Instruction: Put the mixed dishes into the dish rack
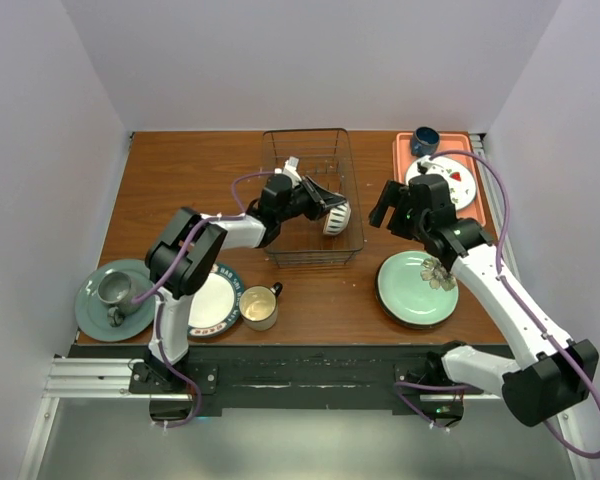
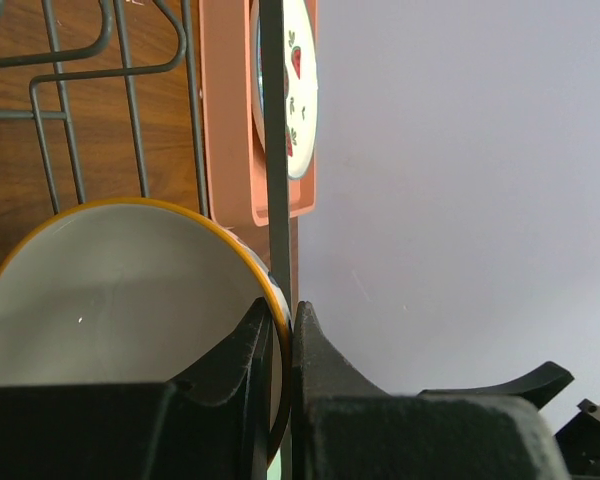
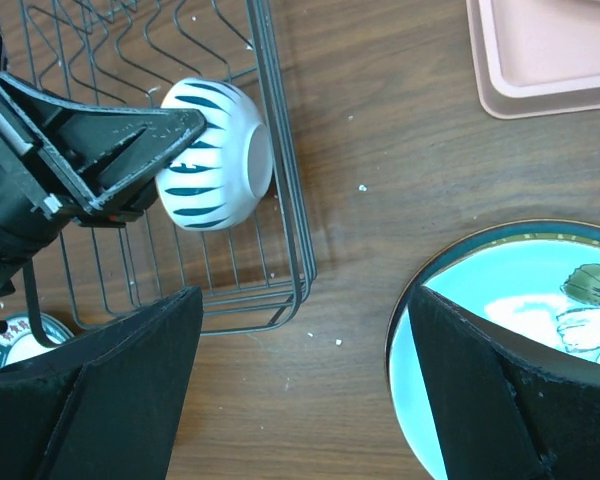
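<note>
Striped bowl [image 1: 337, 218] inside the dish rack [image 1: 310, 140], close against its right wall near the front right corner. Tipped on its side: axis from mouth to foot lying roughly across the table, foot ring turned toward the right arm's side, mouth toward the left arm. Pinched at the rim by the left gripper [image 1: 328, 207], one finger inside the bowl and one outside, jaws narrow with only the bowl wall between them. Cannot tell whether the bowl touches the rack floor or hangs clear of it.

Right gripper [image 1: 387, 206] spread wide with nothing between the fingers, hovering over bare wood between the rack and the pale green flower plate [image 1: 417, 292].

From the left wrist, only the bowl's pale inside and orange rim visible, lower part cut off by the fingers, one rack wire crossing in front. Green plate partly covered by the right arm in the top view, cut off at the frame edge from the right wrist. White blue-rimmed plate [image 1: 215, 302] partly under the left arm. Cream mug [image 1: 259, 307] just beside it, upright on the table.
</note>
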Motion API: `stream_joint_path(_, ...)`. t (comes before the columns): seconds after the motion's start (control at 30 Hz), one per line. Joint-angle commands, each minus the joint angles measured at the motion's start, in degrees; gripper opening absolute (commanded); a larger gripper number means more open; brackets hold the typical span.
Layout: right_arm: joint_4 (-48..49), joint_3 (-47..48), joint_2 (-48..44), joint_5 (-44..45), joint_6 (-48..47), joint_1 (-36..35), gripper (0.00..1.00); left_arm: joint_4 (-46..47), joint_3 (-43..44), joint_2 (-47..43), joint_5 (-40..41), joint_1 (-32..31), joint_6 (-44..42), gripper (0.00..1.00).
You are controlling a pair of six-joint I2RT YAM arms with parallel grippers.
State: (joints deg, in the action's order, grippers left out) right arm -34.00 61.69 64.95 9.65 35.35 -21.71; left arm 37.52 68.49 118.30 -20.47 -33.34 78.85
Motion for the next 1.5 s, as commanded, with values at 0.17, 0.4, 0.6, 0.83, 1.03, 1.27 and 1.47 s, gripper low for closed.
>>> stream_joint_path(0.17,4.64,-1.84,2.9,-1.91,-0.9,0.18,0.87,8.97,-5.9,-0.09,3.5,0.91,6.31,0.0)
stream_joint_path(0.4,5.61,-3.24,3.87,-2.27,-0.81,0.09,0.86,9.94,-9.25,-1.05,5.09,0.82,7.81,0.16)
stream_joint_path(0.6,5.87,-3.77,4.57,-2.35,-0.81,0.18,0.86,10.55,-12.32,-2.81,7.37,0.82,10.0,0.32)
stream_joint_path(0.83,6.23,-4.39,4.93,-2.62,-0.46,0.18,0.86,8.89,-14.0,-4.92,9.56,0.91,11.59,0.36)
stream_joint_path(1.03,6.31,-4.47,5.1,-2.62,-0.46,0.18,0.86,5.99,-14.44,-6.32,10.62,1.0,10.27,0.35)
stream_joint_path(1.27,6.58,-4.83,5.28,-2.88,-0.2,0.18,0.86,0.2,-15.32,-9.49,13.61,1.09,7.47,0.37)
stream_joint_path(1.47,6.84,-4.83,5.45,-3.15,-0.02,0.18,0.85,-7.62,-13.82,-12.13,16.6,1.09,3.78,0.47)
